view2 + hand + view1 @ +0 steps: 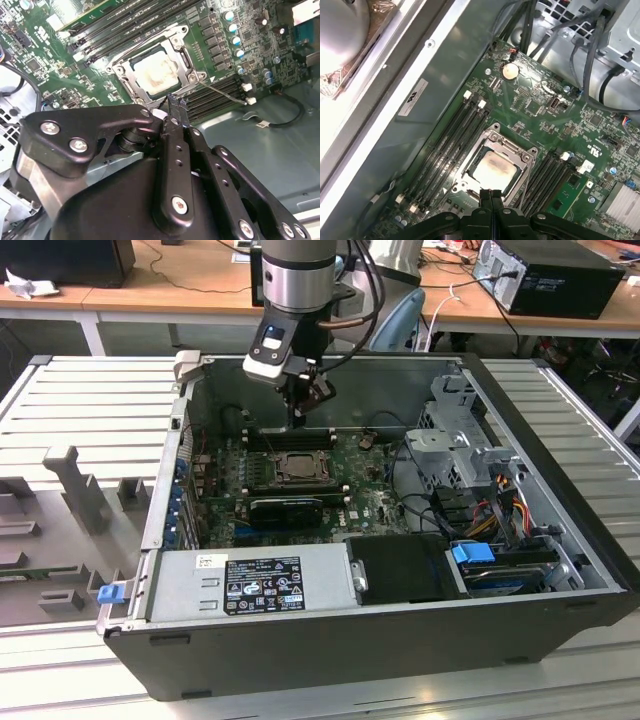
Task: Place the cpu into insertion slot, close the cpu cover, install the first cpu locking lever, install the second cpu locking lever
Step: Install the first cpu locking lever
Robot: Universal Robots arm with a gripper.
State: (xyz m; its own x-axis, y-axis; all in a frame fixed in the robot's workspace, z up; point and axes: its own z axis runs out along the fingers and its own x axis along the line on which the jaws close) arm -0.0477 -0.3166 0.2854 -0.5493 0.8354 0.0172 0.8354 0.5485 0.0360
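The pale square cpu [155, 75] [492, 167] lies in the insertion slot [297, 468] on the green board. The grey metal cpu cover [189, 59] [509, 145] lies flat around it, framing the chip. A thin metal lever [227, 93] runs out from one socket corner across the black memory slots. My gripper [297, 422] [172, 99] [490, 192] hangs just above the socket's edge, on the side toward the case's back wall. Its fingers are shut together with nothing between them.
Long black memory slots [445, 150] flank the socket on both sides. A black card [285, 508] lies in front of it, then the power supply [250, 585]. The drive cage [460, 450] and cables fill the exterior view's right. Case walls [330, 365] enclose everything.
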